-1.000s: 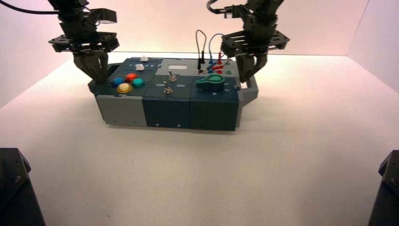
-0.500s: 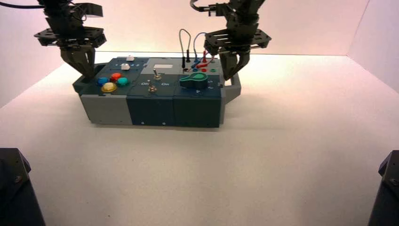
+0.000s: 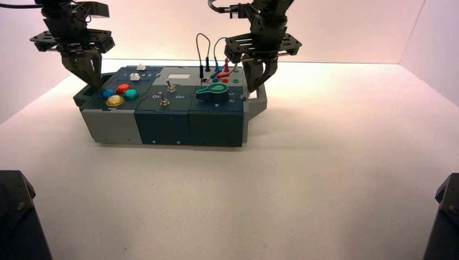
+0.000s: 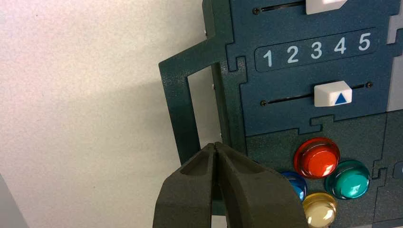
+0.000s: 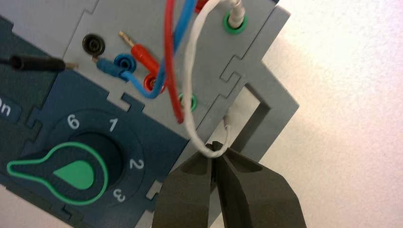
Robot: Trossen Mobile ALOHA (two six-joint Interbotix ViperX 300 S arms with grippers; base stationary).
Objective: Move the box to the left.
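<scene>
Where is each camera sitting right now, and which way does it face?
High: above and behind the arms, down at the box; both grippers show.
Left wrist: on that arm, down at the left handle; left gripper.
Right wrist: on that arm, down at the right handle; right gripper.
High and left wrist share the red button.

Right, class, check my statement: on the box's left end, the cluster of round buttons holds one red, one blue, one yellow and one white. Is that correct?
Not quite: the fourth button is green, not white, as the left wrist view shows. Red, blue and yellow stand.
</scene>
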